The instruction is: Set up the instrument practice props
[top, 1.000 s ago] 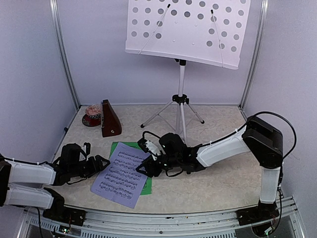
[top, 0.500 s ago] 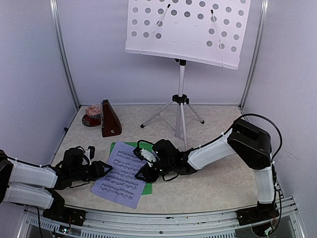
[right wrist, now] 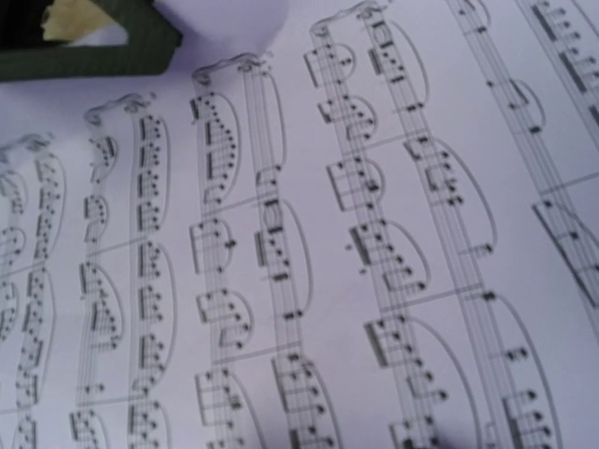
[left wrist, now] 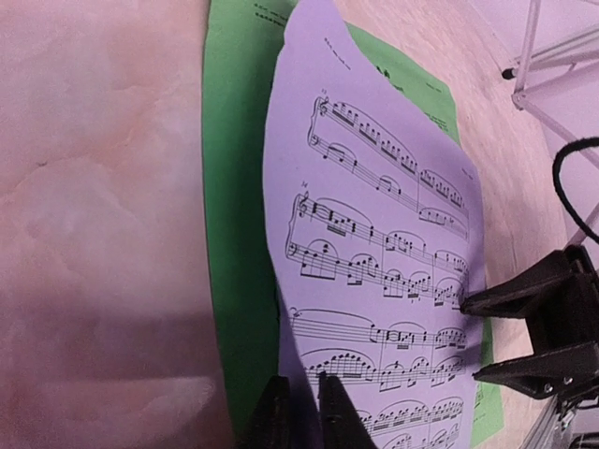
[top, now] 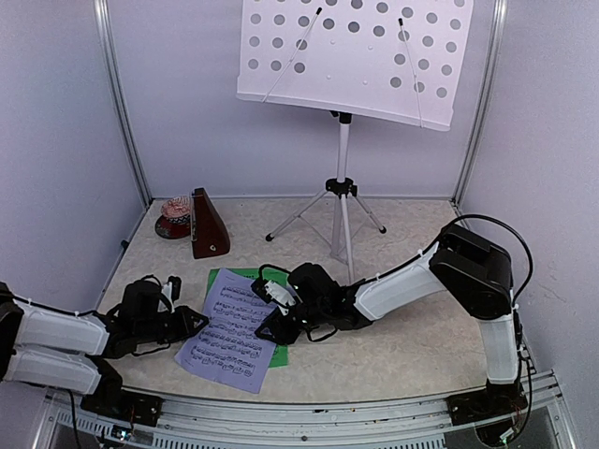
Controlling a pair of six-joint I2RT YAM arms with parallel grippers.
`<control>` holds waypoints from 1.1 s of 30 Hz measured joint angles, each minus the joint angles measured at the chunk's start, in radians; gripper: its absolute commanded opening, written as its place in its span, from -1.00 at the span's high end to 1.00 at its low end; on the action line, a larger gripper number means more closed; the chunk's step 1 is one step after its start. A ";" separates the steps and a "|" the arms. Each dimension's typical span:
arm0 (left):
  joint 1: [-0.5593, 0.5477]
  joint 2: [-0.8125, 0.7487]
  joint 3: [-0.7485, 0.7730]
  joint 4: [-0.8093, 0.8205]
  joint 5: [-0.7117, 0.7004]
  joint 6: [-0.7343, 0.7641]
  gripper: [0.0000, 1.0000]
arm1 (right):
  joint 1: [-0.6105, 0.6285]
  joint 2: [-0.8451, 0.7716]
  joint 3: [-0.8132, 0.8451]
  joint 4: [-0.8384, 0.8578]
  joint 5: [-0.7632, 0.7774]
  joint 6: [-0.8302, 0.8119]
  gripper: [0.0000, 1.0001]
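Lavender sheet (left wrist: 374, 253) lies on green sheet (left wrist: 234, 187), on surface (top: 421, 346) in front of stand (top: 343, 187); metronome (top: 208, 226) back left. Left fingers (left wrist: 273, 426) nearly together, pinching lavender sheet's near edge. Right fingers (left wrist: 524, 292) apart, tips at opposite edge. Risks: thin pinch slips off; paper creases or tears if right tips pin it during lift; green sheet dragged along.

The left gripper (top: 197, 322) and right gripper (top: 266, 329) face each other closely across the lavender sheet (top: 227, 337), the metronome (top: 208, 225) and tripod legs (top: 341, 221) stand farther out, and bare tabletop (top: 412, 351) opens beside the right gripper's arm.
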 measured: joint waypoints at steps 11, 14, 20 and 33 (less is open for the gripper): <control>0.000 0.006 0.054 -0.074 -0.062 0.029 1.00 | 0.000 -0.004 0.000 -0.012 0.001 -0.025 -0.04; 0.000 -0.025 0.054 -0.085 -0.058 0.048 1.00 | 0.000 -0.022 -0.003 -0.037 0.006 -0.033 -0.24; -0.001 -0.235 0.056 -0.106 -0.053 0.142 1.00 | -0.003 -0.167 -0.106 -0.033 0.018 -0.040 -0.63; -0.127 -0.567 0.153 -0.150 -0.058 0.245 1.00 | -0.054 -0.463 -0.360 0.249 -0.011 0.024 -0.87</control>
